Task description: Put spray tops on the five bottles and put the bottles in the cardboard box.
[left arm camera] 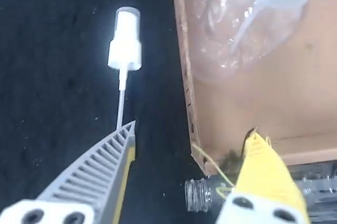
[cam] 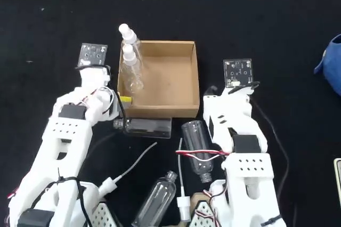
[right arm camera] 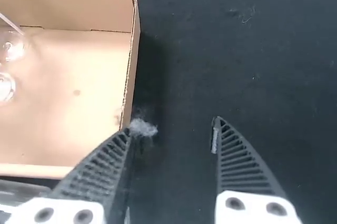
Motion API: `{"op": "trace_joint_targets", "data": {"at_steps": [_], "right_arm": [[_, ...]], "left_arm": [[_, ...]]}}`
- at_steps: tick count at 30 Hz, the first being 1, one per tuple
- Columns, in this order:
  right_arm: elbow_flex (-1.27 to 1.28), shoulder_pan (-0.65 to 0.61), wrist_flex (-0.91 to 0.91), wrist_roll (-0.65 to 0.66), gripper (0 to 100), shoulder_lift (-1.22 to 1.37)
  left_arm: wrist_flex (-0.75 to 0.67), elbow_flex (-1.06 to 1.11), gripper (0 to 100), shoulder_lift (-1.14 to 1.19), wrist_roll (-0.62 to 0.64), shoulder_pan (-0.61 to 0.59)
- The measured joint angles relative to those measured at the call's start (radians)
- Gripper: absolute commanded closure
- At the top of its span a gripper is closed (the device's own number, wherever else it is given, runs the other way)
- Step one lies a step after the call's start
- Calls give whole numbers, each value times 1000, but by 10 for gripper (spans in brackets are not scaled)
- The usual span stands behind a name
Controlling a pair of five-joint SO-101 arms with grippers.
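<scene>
Up top we see the brown cardboard box, a capped clear plastic bottle against its left wall. Left wrist: left gripper spread astride the box corner. Right wrist: right gripper spread over open black desk.

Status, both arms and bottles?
Left gripper open over box's near-left corner; right gripper open beside box. Two capped bottles in box, three bare bottles on table. Loose top left of box; one bare bottle along box front.
</scene>
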Motion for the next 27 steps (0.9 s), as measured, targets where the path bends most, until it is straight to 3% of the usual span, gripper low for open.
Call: {"op": "trace_joint_targets", "data": {"at_steps": [5,11,20,27], "right_arm": [[-57,-20,38,-94,805,5],[-193,-81,80,-109,805,175],[-242,-91,-8,-117,805,402],[-279,-91,-52,-183,801,525]], "left_arm": [[-28,28,813,2,0,-3],[-35,29,967,2,12,-3],[-35,31,945,2,21,37],[-35,32,946,2,130,61]]}}
